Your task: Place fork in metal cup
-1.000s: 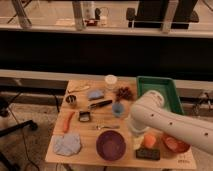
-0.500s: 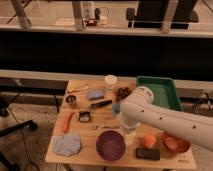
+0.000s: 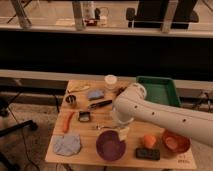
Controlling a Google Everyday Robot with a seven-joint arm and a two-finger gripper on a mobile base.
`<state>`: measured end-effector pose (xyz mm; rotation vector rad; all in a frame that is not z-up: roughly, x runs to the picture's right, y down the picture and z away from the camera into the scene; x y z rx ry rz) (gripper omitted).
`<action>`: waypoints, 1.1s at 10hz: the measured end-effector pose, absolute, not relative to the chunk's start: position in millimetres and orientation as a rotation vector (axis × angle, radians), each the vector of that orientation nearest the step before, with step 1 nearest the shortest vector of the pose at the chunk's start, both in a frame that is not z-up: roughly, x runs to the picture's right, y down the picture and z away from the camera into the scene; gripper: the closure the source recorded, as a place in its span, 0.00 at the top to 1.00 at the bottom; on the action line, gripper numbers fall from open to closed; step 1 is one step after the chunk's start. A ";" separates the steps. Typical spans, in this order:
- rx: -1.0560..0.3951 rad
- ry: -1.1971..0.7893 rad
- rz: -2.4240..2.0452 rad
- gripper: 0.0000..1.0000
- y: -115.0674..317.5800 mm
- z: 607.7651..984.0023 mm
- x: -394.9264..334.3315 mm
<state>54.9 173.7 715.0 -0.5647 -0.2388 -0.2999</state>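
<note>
The fork (image 3: pixel 103 127) is a thin silvery utensil lying flat on the wooden table (image 3: pixel 85 157), just above the purple bowl (image 3: pixel 110 145). The metal cup (image 3: pixel 71 99) stands upright near the table's left edge, well left of the fork. My white arm reaches in from the right. Its gripper (image 3: pixel 121 132) hangs low over the table, just right of the fork's end and above the purple bowl's right rim.
A black-handled utensil (image 3: pixel 101 104), a blue object (image 3: pixel 95 94) and a white jar (image 3: pixel 110 81) lie behind the fork. A carrot (image 3: pixel 67 121) and grey-blue cloth (image 3: pixel 67 144) are left. A green tray (image 3: pixel 159 90), orange ball (image 3: pixel 149 140), black block (image 3: pixel 148 153) and orange bowl (image 3: pixel 175 142) are right.
My arm has swung left and forward across the table. The gripper has moved level toward the fork, and the arm now hides the light blue cup.
</note>
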 end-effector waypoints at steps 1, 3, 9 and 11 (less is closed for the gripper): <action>-0.562 -0.253 -0.307 0.80 169.3 719.6 48.2; -0.554 -0.263 -0.316 0.80 165.0 725.6 43.5; -0.512 -0.314 -0.372 0.80 158.5 736.0 13.7; -0.504 -0.328 -0.376 0.80 156.1 738.9 6.9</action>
